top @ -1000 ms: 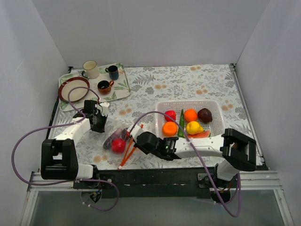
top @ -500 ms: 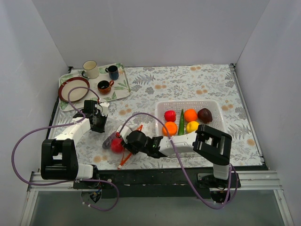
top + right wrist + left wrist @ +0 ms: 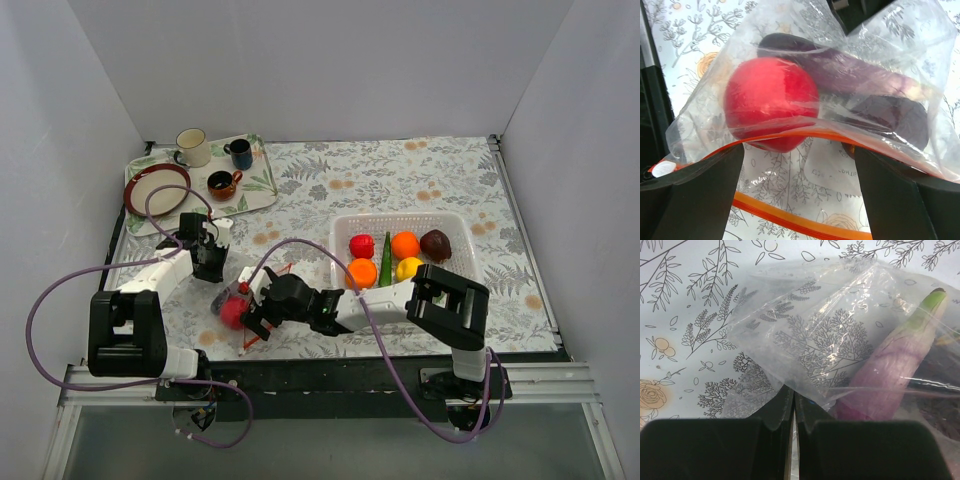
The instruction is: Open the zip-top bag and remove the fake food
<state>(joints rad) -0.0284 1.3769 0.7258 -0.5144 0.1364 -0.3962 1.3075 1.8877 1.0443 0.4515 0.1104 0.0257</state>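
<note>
Bag (image 3: 236, 292) of clear plastic lies on the counter (image 3: 400, 170) near its front left, between both arms. The right wrist view shows what it holds: a red fruit (image 3: 771, 110) and a dark eggplant (image 3: 850, 70) behind the orange zipper strip (image 3: 790, 136), with the right fingers (image 3: 690, 195) spread wide at the mouth. The left wrist view shows the left fingers (image 3: 715, 450) pinched on the film. Overhead, a white basket (image 3: 400, 217) holds more fruit (image 3: 405, 245).
</note>
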